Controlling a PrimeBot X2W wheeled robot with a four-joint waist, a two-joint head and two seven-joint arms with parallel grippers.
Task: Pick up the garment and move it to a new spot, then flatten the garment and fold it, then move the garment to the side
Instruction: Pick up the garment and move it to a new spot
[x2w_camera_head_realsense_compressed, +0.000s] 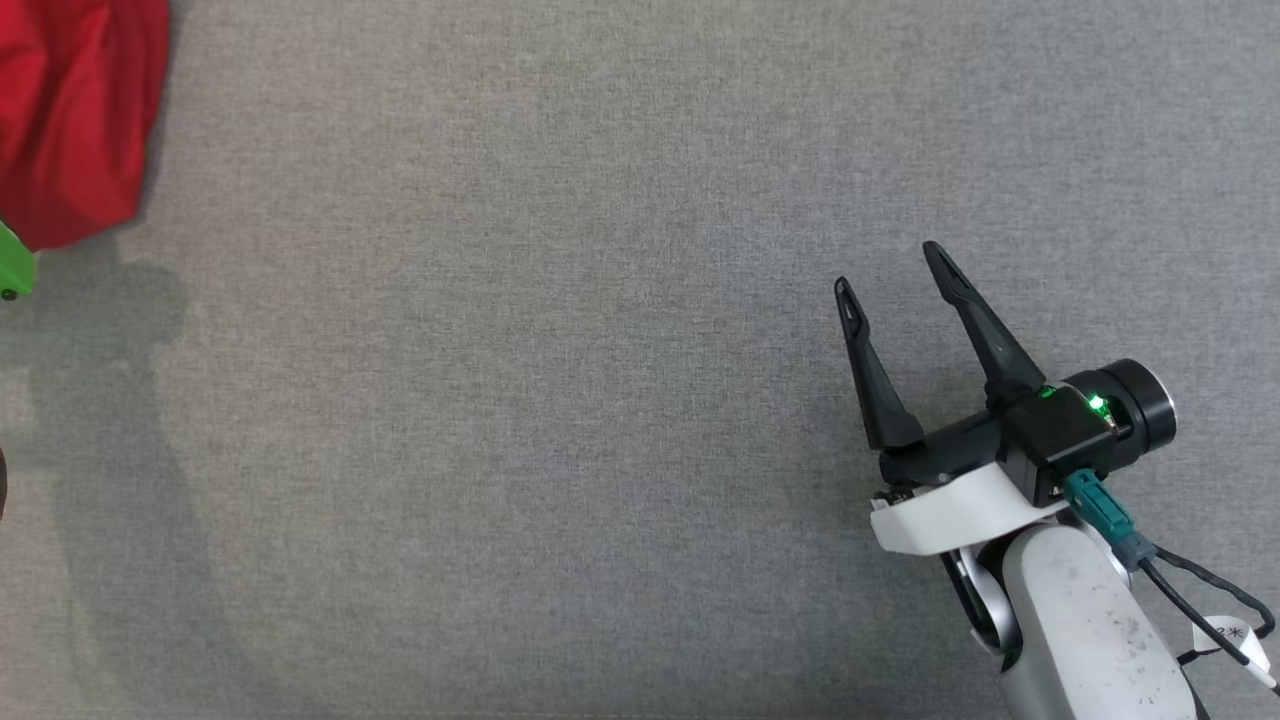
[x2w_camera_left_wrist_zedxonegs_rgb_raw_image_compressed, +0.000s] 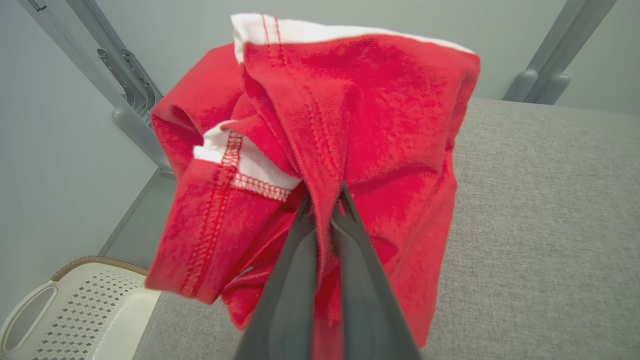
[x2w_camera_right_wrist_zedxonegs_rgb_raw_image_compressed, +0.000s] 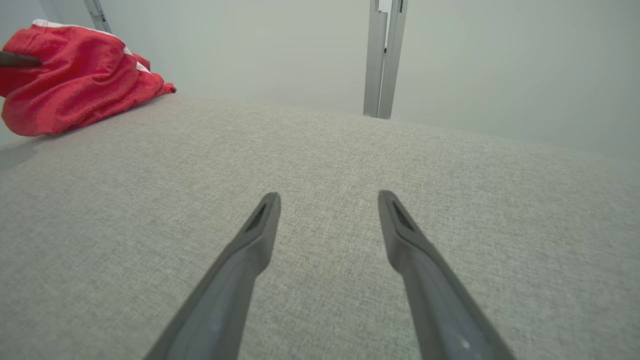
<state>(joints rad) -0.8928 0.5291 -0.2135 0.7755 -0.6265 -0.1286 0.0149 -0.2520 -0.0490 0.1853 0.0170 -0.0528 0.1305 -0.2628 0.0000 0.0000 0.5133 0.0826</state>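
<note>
Two grippers, one garment. Nearest, over the table's (x2w_camera_head_realsense_compressed: 560, 400) near right part, my right gripper (x2w_camera_head_realsense_compressed: 888, 266) hovered with jaws wide and empty above bare grey cloth. Farther off, at the far left corner, my left gripper (x2w_camera_left_wrist_zedxonegs_rgb_raw_image_compressed: 325, 197) was pinched tight on a fold of the red garment (x2w_camera_left_wrist_zedxonegs_rgb_raw_image_compressed: 380, 100), which lay bunched at that edge; a white basket (x2w_camera_left_wrist_zedxonegs_rgb_raw_image_compressed: 75, 310) stood below it. Step in hand, by my judgement: the pick-up. The next move called for a lift and a carry toward the bare middle.
</note>
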